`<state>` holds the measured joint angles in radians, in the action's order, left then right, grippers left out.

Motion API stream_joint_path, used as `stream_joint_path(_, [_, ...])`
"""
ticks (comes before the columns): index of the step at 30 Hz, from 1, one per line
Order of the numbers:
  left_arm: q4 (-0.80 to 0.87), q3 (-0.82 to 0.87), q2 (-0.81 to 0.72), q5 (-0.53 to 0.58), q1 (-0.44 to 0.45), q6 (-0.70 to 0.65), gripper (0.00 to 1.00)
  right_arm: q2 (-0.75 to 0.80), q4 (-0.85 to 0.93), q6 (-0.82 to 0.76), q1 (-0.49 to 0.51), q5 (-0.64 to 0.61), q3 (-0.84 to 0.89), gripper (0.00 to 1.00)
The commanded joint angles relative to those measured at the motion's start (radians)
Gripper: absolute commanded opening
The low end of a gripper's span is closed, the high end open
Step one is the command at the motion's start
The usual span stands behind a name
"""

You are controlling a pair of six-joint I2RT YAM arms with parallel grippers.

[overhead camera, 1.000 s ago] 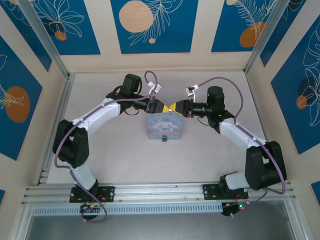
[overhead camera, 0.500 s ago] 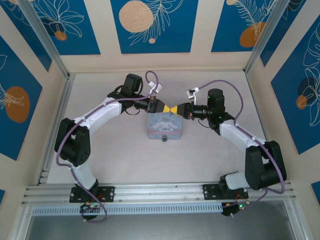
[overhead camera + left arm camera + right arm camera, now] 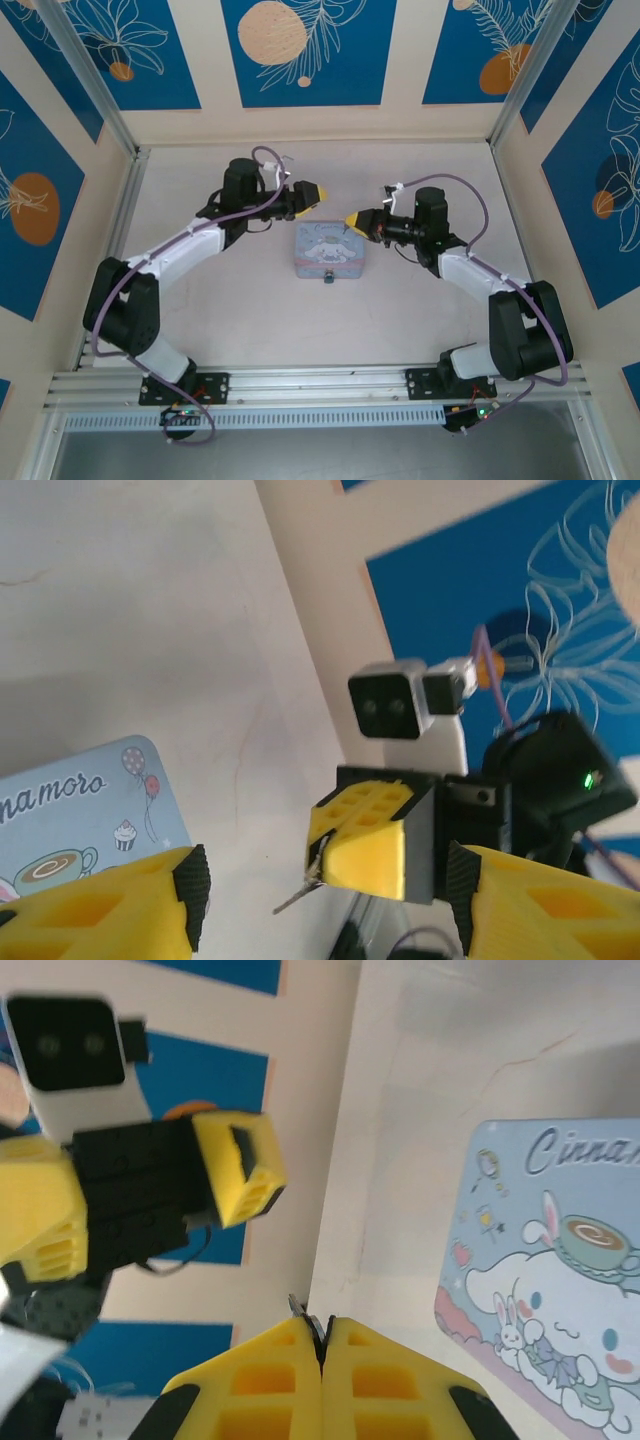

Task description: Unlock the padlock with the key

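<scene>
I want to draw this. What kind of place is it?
Probably a robot test booth: a left arm and right arm bolted to a metal rail, a table boxed in by walls with blue leaf panels.

A pale beige table [image 3: 250, 320] is lying under soft, even light. Cream walls [image 3: 310, 125] are standing around it, carrying blue panels [image 3: 308, 50] with white leaf outlines and orange circles. Silver metal posts [image 3: 92, 82] are rising at the corners, and a metal rail [image 3: 320, 378] is running along the near edge.
</scene>
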<state>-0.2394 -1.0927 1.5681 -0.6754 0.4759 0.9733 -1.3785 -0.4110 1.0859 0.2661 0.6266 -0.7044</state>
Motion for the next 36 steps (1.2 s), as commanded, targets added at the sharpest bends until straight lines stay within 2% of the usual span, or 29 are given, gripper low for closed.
stream_joint_path(1, [-0.185,0.064,-0.047,0.197,0.028,0.247,0.65,0.005,-0.108,0.161,0.031,-0.142,0.025,0.0])
stream_joint_path(6, [-0.222,0.115,-0.062,0.289,0.087,0.294,0.61,-0.016,-0.181,0.247,0.092,-0.222,0.009,0.0])
stream_joint_path(10, [-0.287,0.151,-0.052,0.33,0.109,0.334,0.51,-0.028,-0.182,0.264,0.134,-0.249,-0.02,0.0])
stream_joint_path(15, [-0.377,0.178,-0.031,0.357,0.118,0.382,0.44,-0.034,-0.184,0.27,0.166,-0.284,-0.031,0.0])
stream_joint_path(21, [-0.37,0.196,-0.032,0.372,0.124,0.381,0.44,-0.031,-0.187,0.271,0.173,-0.301,-0.028,0.0])
stream_joint_path(29, [-0.369,0.226,-0.033,0.378,0.13,0.386,0.52,-0.033,-0.189,0.274,0.173,-0.309,-0.031,0.0])
stream_joint_path(32, [-0.38,0.225,-0.031,0.379,0.135,0.39,0.51,-0.038,-0.193,0.276,0.175,-0.309,-0.034,0.0])
stream_joint_path(36, [-0.382,0.21,-0.025,0.38,0.145,0.395,0.45,-0.047,-0.202,0.281,0.179,-0.309,-0.037,0.0])
